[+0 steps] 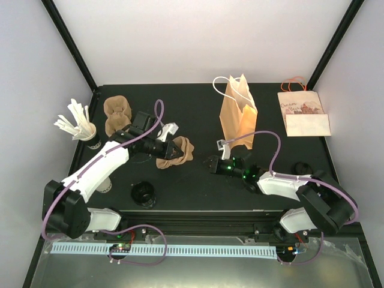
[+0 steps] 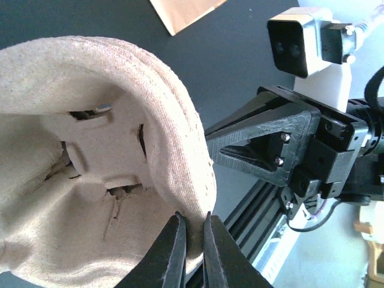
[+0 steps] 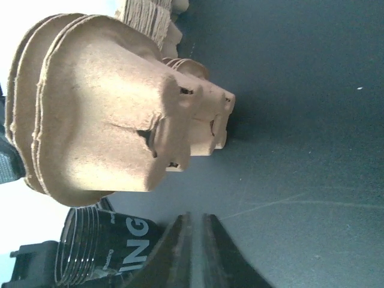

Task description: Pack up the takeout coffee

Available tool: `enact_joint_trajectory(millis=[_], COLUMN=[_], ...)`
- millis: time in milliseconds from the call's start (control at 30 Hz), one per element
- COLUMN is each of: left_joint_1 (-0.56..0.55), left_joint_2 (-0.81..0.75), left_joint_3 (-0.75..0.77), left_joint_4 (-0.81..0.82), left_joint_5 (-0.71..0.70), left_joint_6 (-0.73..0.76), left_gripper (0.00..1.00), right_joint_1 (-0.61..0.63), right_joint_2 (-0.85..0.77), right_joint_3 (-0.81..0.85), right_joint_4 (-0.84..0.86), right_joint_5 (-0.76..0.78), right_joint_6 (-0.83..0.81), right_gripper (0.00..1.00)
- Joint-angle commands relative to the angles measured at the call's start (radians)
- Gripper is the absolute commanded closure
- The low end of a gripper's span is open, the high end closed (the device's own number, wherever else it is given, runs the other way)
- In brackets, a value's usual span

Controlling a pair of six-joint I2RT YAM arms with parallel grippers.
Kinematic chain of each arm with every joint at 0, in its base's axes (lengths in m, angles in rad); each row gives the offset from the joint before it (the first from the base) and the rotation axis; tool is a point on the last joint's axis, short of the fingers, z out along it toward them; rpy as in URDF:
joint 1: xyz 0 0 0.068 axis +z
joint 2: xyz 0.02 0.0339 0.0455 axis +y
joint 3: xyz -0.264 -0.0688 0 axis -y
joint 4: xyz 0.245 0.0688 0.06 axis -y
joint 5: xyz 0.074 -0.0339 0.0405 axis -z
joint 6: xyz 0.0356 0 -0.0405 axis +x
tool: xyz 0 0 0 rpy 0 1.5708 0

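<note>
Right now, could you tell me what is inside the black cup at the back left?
White sticks fan out of the black cup; its wall hides their lower ends.

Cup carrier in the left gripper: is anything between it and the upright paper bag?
Partly. The right gripper, shut and empty, sits beside the cup carrier, just in front of the base of the paper bag, crowding a low path. Nothing else visible intervenes.
</note>
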Motion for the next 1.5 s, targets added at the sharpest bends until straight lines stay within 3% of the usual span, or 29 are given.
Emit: enact_joint_trajectory(millis=[0, 133, 200, 267, 433, 867, 1267, 1467], left_joint_1=[0.002, 0.002, 0.002, 0.002, 0.002, 0.001, 0.001, 0.001], left_joint_2=[0.03, 0.047, 0.049, 0.05, 0.047, 0.023, 0.019, 0.011], left_joint_3=[-0.029, -0.039, -0.041, -0.045, -0.048, -0.071, -0.085, -0.085], left_joint_4=[0.091, 0.119, 0.127, 0.137, 0.145, 0.15, 0.174, 0.186], left_joint_5=[0.12, 0.142, 0.148, 0.162, 0.189, 0.226, 0.256, 0.257], left_joint_6=[-0.022, -0.031, -0.034, -0.038, -0.043, -0.015, -0.013, -0.019], left_gripper=[0.95, 0.95, 0.95, 0.95, 0.95, 0.95, 0.95, 0.95], right_joint_1=[-0.001, 0.0, 0.003, 0.008, 0.03, 0.028, 0.027, 0.025], right_joint_2=[0.006, -0.011, -0.015, -0.01, 0.02, 0.078, 0.1, 0.098], right_joint_3=[0.005, -0.005, 0.006, 0.027, 0.083, 0.139, 0.156, 0.155], right_joint_4=[0.07, 0.151, 0.167, 0.167, 0.194, 0.157, 0.148, 0.129], right_joint_5=[-0.061, -0.109, -0.124, -0.137, -0.179, -0.079, -0.106, -0.108], right_joint_6=[-0.032, -0.036, -0.04, -0.042, -0.044, 0.112, 0.137, 0.118], right_gripper=[0.88, 0.54, 0.47, 0.47, 0.49, 0.6, 0.92, 0.99])
